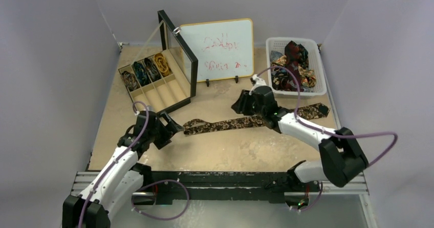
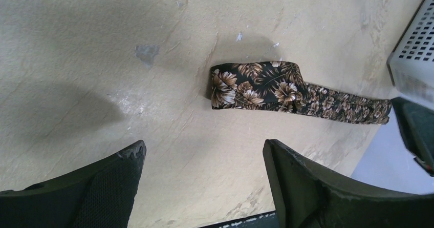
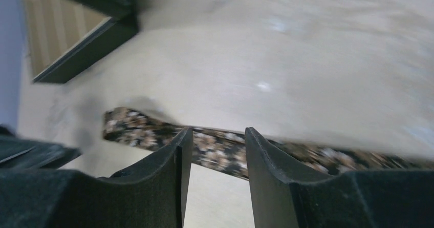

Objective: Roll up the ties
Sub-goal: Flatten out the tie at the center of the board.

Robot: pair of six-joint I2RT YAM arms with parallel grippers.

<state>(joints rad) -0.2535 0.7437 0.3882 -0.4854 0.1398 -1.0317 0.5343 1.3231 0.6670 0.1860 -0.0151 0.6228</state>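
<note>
Looking down from the top view, a brown floral tie [image 1: 230, 124] is lying stretched across the middle of the table [image 1: 230, 153], running from left to right and not rolled. The left gripper [image 1: 174, 127] is hovering just beside the tie's left end. The right gripper [image 1: 240, 107] is hanging over the middle of the strip. At the back left an open box [image 1: 171, 90] is standing with its lid raised, and four rolled ties [image 1: 146, 69] are sitting in its far compartments. A whiteboard [image 1: 217, 48] is standing to the right of the box, and a white basket [image 1: 320, 69] at the back right is holding a heap of loose ties [image 1: 294, 61].

In the left wrist view, the left gripper [image 2: 203, 146] is showing its fingers [image 2: 117, 182] spread wide and grasping nothing. Only bare table [image 2: 102, 59] is lying between them. The tie [image 2: 266, 87] is resting beyond the tips, apart from them, with its near end doubled over on itself. A corner of the basket [image 2: 414, 48] is showing at the right edge.

In the blurred right wrist view, the right gripper [image 3: 217, 131] is keeping its fingers [image 3: 169, 166] partly apart and released, pinching nothing. The tie [image 3: 133, 128] is crossing the table beneath the gap between the tips; whether the tips are touching it is not clear. A corner of the box [image 3: 77, 38] is showing at the upper left.
</note>
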